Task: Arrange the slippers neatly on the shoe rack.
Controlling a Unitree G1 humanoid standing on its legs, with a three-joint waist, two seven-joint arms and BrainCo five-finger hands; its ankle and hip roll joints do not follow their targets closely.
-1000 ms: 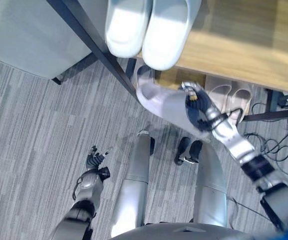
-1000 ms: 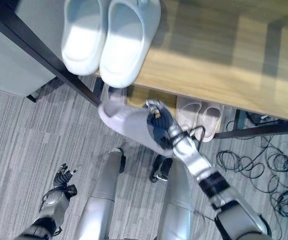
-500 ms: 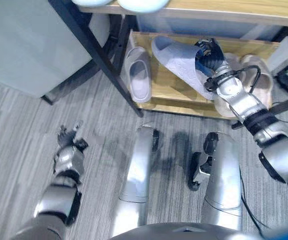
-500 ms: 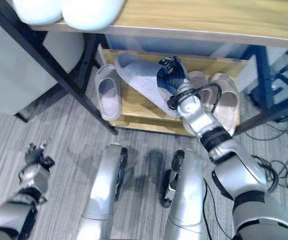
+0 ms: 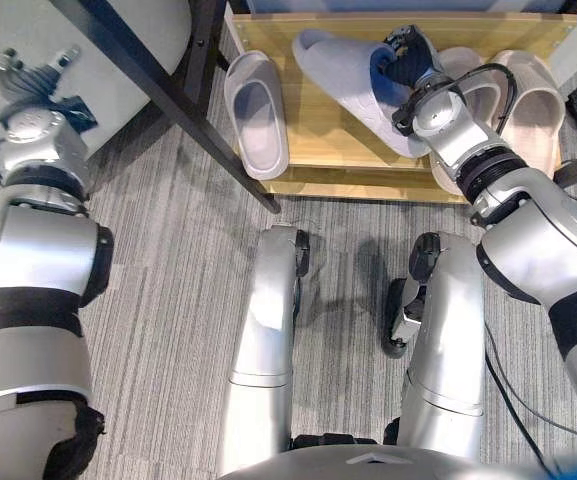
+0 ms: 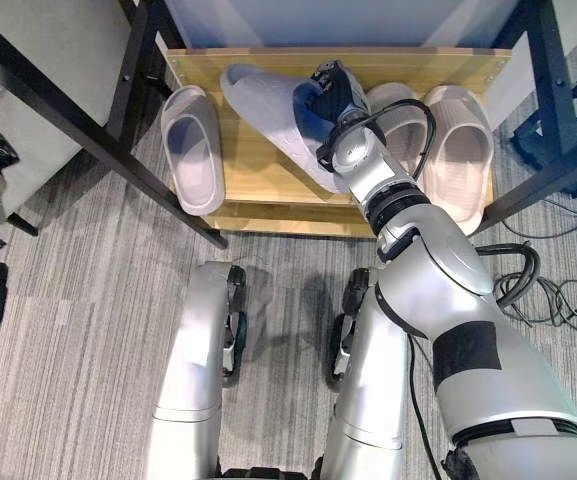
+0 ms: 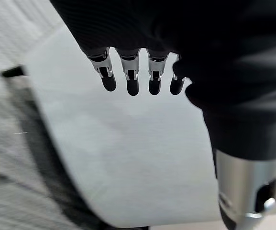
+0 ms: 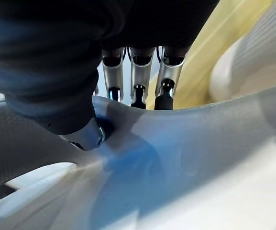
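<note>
The right hand (image 5: pixel 408 62) grips the grey slipper (image 5: pixel 343 75) slantwise over the lower shelf (image 5: pixel 338 150), apparently to pair it; left hand (image 5: pixel 30 85) idles, fingers loose.

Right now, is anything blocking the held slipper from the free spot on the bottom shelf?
Nothing visible. The right robot hand holds the grey slipper tilted over bare shelf, between its mate and the beige pair, which it sits close against.

no readable text, no labels, no numbers, no signs on anything in view
</note>
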